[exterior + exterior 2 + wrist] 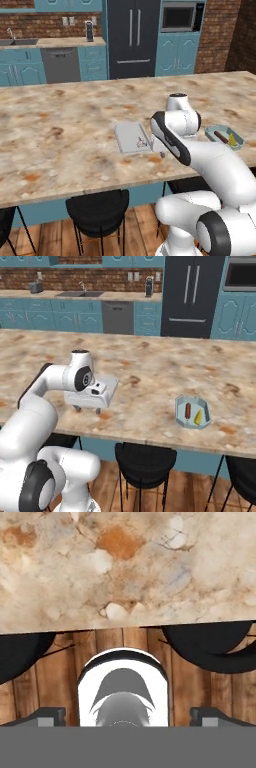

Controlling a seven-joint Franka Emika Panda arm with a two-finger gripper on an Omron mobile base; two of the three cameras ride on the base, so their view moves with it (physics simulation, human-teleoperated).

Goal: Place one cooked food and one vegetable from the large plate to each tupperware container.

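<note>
Gripper (128, 717) jaws wide apart — empty, marble counter (125, 567) edge beyond, octagonal container (192, 412) well apart.

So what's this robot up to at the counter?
It is sorting food into two trays on the counter. The octagonal tray already holds a sausage on a stick and a yellow corn piece. The arm hangs short of the rectangular tray, where a small pale bulb lies; the arm hides part of that tray. The gripper is open and holds nothing.
</note>
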